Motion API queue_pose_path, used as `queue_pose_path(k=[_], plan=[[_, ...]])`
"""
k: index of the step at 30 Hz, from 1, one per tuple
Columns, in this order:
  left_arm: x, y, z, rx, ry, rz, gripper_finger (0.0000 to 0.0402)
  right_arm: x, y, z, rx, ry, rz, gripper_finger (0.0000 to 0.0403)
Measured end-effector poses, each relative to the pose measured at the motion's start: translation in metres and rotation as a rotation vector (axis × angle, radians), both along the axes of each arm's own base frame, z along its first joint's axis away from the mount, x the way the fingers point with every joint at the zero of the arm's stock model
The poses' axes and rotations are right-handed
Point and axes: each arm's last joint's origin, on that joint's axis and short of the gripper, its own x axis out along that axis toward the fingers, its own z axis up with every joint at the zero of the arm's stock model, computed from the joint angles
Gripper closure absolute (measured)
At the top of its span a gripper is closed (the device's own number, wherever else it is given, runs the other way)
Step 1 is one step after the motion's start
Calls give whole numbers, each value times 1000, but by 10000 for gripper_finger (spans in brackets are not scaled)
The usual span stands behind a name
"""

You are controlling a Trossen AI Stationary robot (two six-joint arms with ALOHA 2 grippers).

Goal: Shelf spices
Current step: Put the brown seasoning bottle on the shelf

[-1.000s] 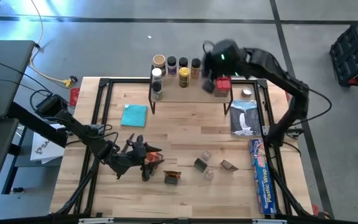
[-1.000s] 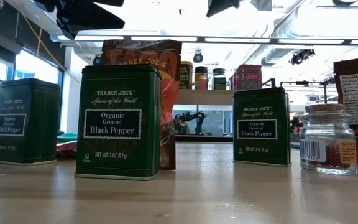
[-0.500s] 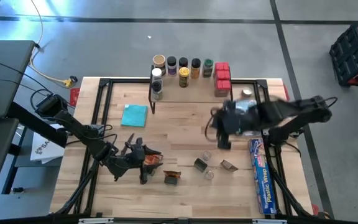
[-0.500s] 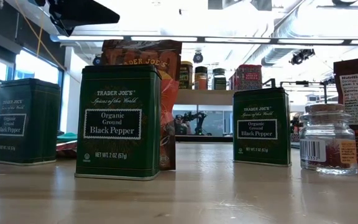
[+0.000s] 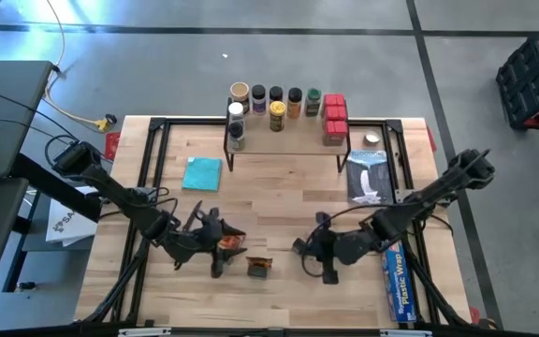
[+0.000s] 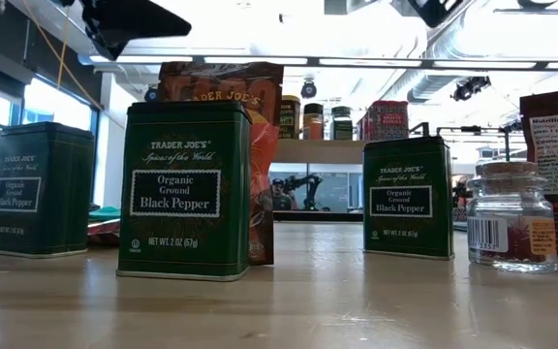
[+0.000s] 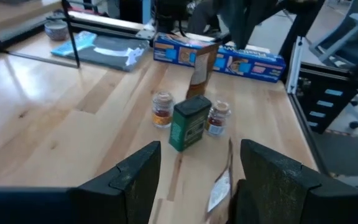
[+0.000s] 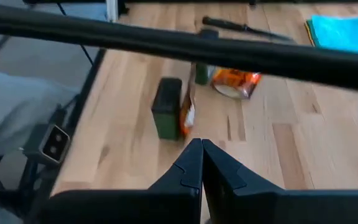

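Spices (image 5: 284,106) stand upright along the shelf (image 5: 288,140); nearer, left tool (image 5: 221,245) released, right tool (image 5: 322,256) clenched empty.

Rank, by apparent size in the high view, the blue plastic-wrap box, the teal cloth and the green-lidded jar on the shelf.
1. Blue plastic-wrap box, longest.
2. Teal cloth.
3. Green-lidded jar, clearly smallest.

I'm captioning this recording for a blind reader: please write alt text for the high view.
Seen from above, the right gripper, shut, hangs well above loose spices on the near part of the table. The left gripper, jaws apart, sits beside an orange packet. At the far edge, jars and red boxes fill the shelf.
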Motion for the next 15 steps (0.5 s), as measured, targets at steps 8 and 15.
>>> queue_pose_path(k=[8,15], plan=[[10,4,18,41,15,10,186,4,-18,-4,40,85,-36,380],[12,6,20,49,17,12,186,-5,-22,-14,20,240,1,284]])
